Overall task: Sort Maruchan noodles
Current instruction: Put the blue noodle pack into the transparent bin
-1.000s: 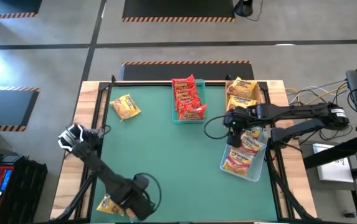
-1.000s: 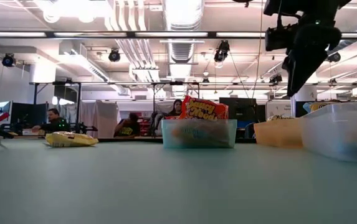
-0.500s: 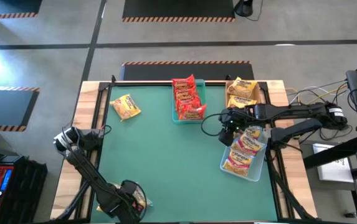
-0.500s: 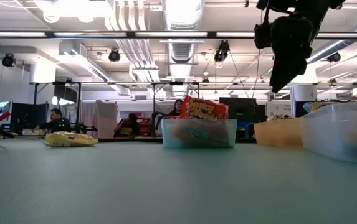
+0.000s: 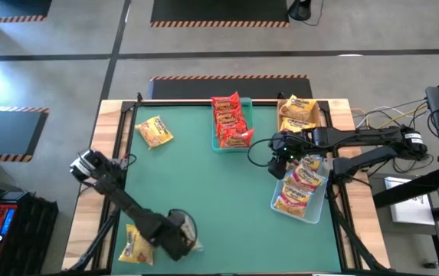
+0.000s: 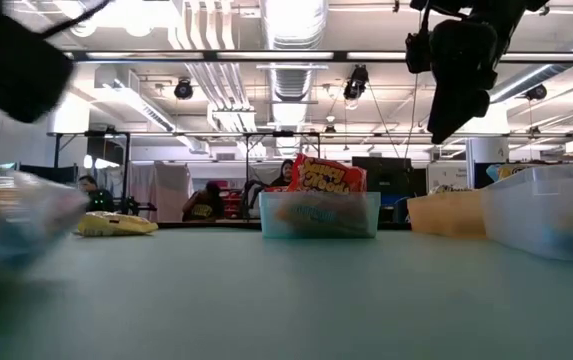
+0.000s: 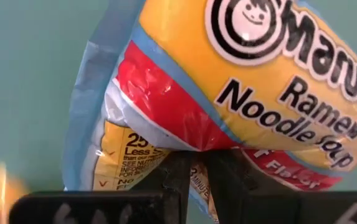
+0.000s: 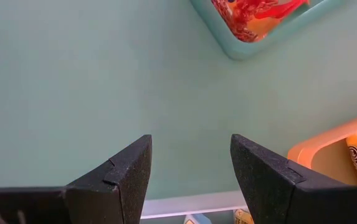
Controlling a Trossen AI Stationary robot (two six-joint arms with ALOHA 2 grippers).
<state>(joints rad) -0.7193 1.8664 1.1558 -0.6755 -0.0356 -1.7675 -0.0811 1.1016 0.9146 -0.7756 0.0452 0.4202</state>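
Note:
My left gripper (image 5: 179, 236) is near the table's near left corner, shut on a yellow Maruchan noodles packet (image 7: 240, 81) with a red band and a blue edge. That packet is a blur at the left of the low view (image 6: 6, 215). Another yellow packet (image 5: 136, 245) lies flat at the near left corner. A yellow-orange packet (image 5: 154, 132) lies at the far left. My right gripper (image 5: 284, 157) hangs open over bare table (image 8: 190, 155), between the teal tray (image 5: 230, 123) and the clear tray (image 5: 299, 188). My left gripper pinches the packet between its two fingers (image 7: 166, 174), at the printed wrapper beside the blue sealed edge (image 7: 184, 146). The fingers come from above, pointing steeply down. The packet hangs below them; whether its lower end touches the table, I cannot tell.
The teal tray holds red packets. A tan tray (image 5: 299, 111) at the far right holds yellow-orange ones, and the clear tray holds yellow-white ones. The middle of the green table (image 5: 204, 184) is bare. Cables lie beyond the right edge.
My left gripper has come down toward the table with its packet, which now shows at the left of the low view, where it was absent before. My right gripper has rolled its wrist a little and stayed open.

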